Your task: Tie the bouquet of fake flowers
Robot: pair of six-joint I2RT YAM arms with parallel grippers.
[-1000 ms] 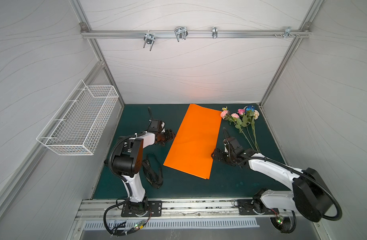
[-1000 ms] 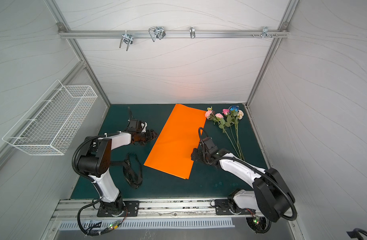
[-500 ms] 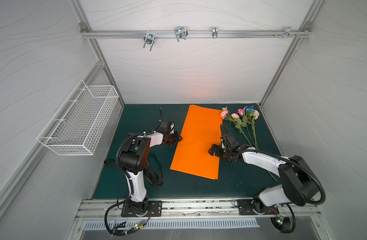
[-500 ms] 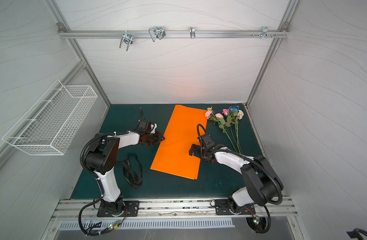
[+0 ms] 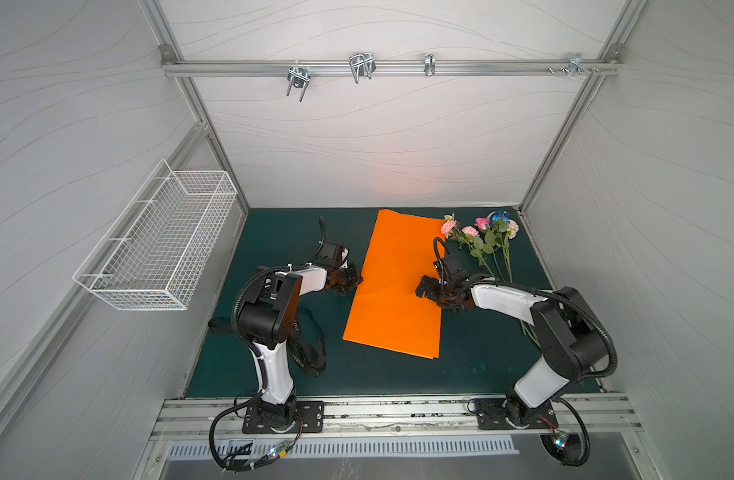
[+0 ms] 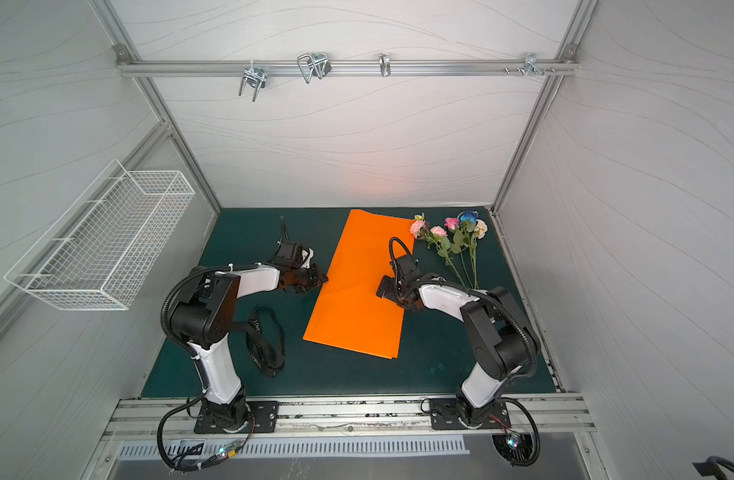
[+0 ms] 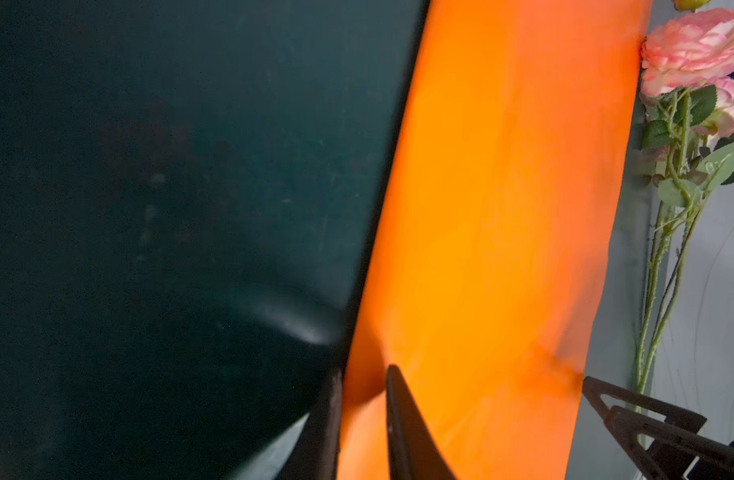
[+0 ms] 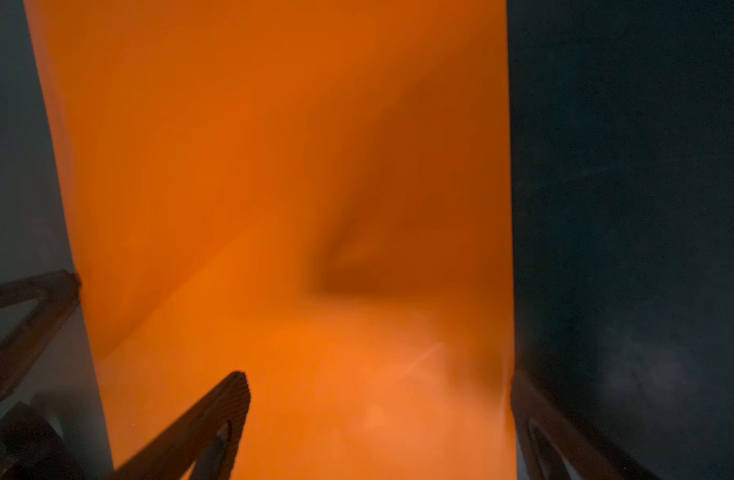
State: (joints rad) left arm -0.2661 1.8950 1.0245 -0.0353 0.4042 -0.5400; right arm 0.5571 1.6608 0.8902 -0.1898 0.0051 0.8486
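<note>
Dark green mat (image 5: 398, 374) floors a white-walled booth, with a wire basket (image 5: 157, 245) on the left wall. The bouquet of fake flowers (image 5: 481, 237) lies back right, just beside the orange paper (image 5: 394, 299). The left gripper (image 5: 355, 280) is nearly closed astride the paper's edge, grip unclear. The right gripper (image 5: 423, 286) is wide open and empty at the opposite edge.

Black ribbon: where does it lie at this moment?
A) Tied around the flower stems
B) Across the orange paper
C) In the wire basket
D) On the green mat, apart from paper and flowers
D: in both top views the black ribbon lies looped on the green mat, clear of the orange paper and the flowers.
</note>
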